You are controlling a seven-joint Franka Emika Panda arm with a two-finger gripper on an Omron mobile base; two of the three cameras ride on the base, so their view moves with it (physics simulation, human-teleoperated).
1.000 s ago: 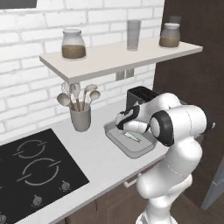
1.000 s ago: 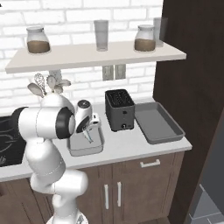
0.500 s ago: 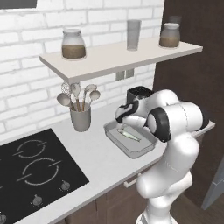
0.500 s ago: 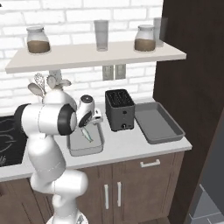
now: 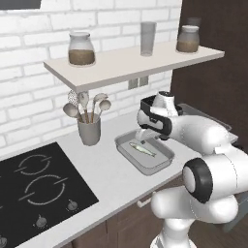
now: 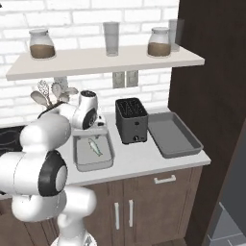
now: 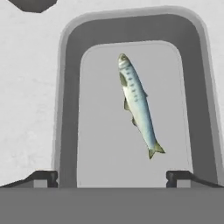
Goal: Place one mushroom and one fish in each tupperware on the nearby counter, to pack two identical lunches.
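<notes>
On the off-white table (image 5: pixel 104 174), betw. utensil crock (image 5: pixel 90 131) & black toaster (image 6: pixel 130 120), we see a slender silvery grey-green fish (image 7: pixel 138 104) lying flat in the shallow grey rectangular tray (image 7: pixel 65 87). Our claw (image 7: pixel 112 177) hangs just above it, tips spread wide, gripping nothing. A 2nd grey tray (image 6: pixel 174 135) sits right of the toaster.

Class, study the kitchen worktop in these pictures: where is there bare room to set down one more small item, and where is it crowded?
Free: the floor of the shallow grey rectangular tray right of the black slotted toaster; the off-white counter between black hob and the left grey tray; that tray's floor beside the slender silvery fish. Crowded: around the grey utensil pot, and under the open gripper.
</notes>
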